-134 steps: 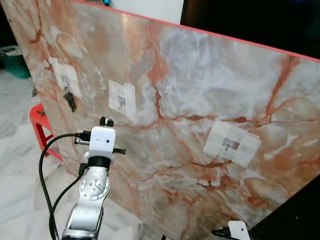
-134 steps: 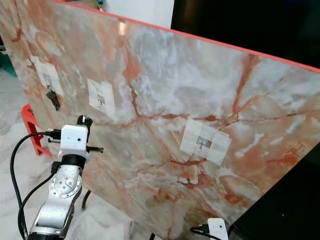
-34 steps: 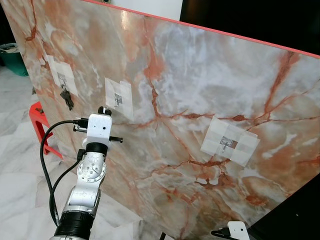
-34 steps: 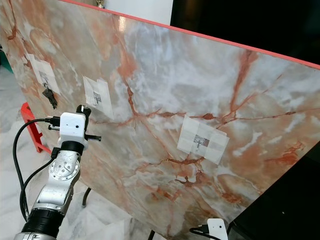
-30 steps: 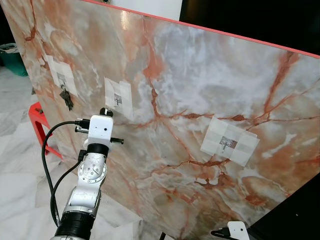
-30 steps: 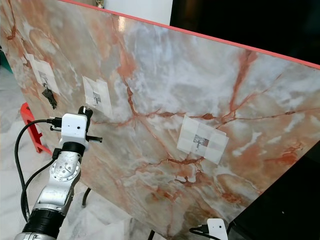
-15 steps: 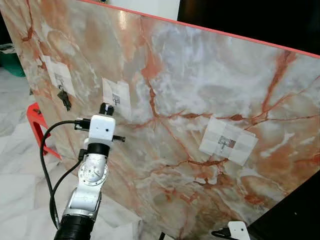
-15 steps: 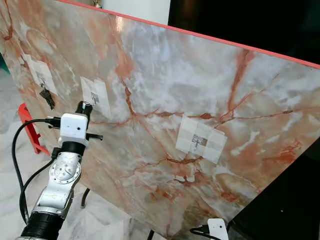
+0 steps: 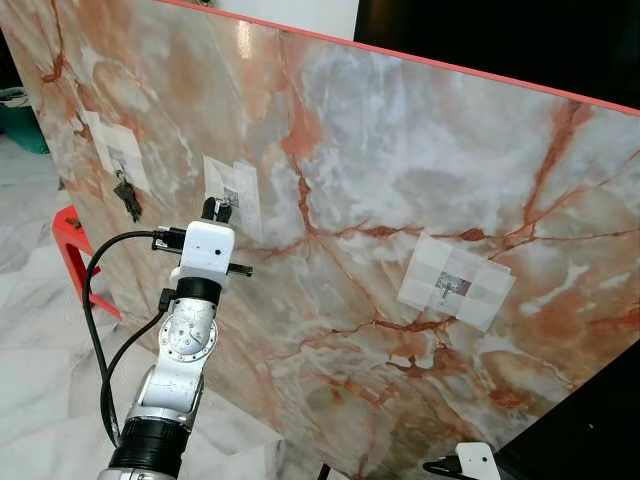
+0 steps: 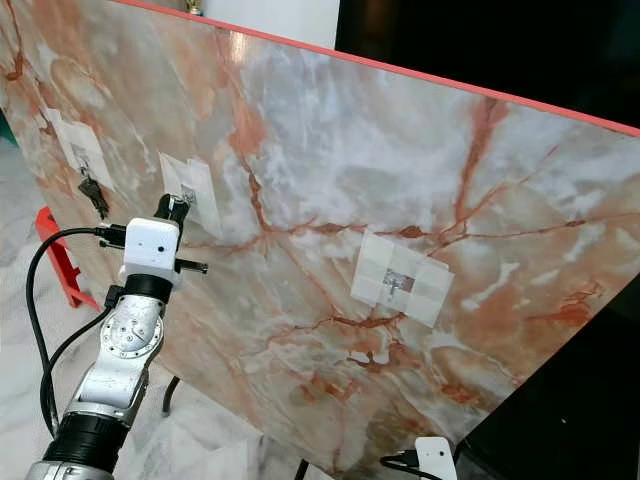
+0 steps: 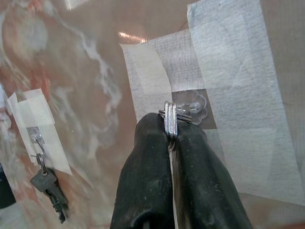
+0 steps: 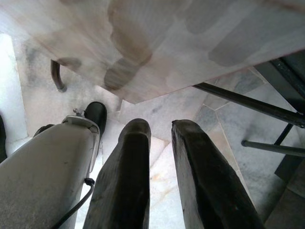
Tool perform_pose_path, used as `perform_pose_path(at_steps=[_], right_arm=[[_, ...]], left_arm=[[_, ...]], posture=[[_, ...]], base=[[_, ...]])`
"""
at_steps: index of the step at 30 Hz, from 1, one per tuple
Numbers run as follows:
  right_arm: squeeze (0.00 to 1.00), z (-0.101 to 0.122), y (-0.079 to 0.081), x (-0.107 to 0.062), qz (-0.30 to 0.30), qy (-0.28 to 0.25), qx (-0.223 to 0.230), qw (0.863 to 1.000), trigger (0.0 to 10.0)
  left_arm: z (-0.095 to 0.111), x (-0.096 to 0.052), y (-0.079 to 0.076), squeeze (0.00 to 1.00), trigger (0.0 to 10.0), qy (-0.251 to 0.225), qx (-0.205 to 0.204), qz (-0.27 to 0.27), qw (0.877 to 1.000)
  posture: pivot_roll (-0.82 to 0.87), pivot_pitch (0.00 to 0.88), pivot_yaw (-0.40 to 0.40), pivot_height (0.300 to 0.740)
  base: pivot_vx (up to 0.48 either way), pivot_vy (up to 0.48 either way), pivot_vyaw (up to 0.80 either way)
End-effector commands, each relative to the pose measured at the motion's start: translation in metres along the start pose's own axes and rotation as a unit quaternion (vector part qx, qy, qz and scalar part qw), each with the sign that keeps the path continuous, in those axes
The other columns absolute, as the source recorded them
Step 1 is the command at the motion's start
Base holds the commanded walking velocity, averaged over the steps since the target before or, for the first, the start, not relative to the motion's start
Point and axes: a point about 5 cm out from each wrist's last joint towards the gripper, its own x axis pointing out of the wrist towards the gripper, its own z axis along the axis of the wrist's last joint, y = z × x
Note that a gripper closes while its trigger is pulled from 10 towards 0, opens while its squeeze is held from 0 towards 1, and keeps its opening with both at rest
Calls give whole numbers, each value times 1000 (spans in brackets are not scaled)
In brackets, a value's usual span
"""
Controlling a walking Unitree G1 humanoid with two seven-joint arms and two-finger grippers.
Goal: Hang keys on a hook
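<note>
- Nearest, the right gripper [image 12: 159, 143] hangs low by the bottom edge of the marble board [image 9: 400, 180], idle, its two fingers a little apart and holding nothing.
- Higher, the left gripper [image 11: 170, 131] is raised in front of the board, with its fingers pressed together on the ring of the keys [image 11: 170, 119].
- Just behind the ring is the middle hook [image 11: 190, 106], a clear one on a patch of white tape. The ring looks to be right at the hook, but I cannot tell if it is over the hook or only before it.
- Farther, toward the board's left edge, another hook carries a hanging dark key [image 11: 47, 186]; toward the right edge a third hook [image 9: 452, 287] is bare.
- So, I judge that bringing the keys is done; slipping the ring on and letting go are left.
</note>
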Motion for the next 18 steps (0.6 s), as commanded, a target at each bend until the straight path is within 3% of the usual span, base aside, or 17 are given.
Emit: perform_pose_path(at_steps=[1,10,18], right_arm=[[0,6,-7,0,-11,-10,2,1000,10000],[0,7,-7,0,-11,-11,1,1000,10000],[0,7,-7,0,-10,-10,1,1000,10000]], left_arm=[[0,3,-1,0,10000,6,-4,5,1000],[-17,-11,-7,0,10000,58,-18,-5,998],[-23,-14,-11,0,10000,78,-18,-13,997]], posture=[[98,0,-121,740],[101,0,-129,740],[102,0,-130,740]], base=[[0,0,0],[0,0,0],[0,0,0]])
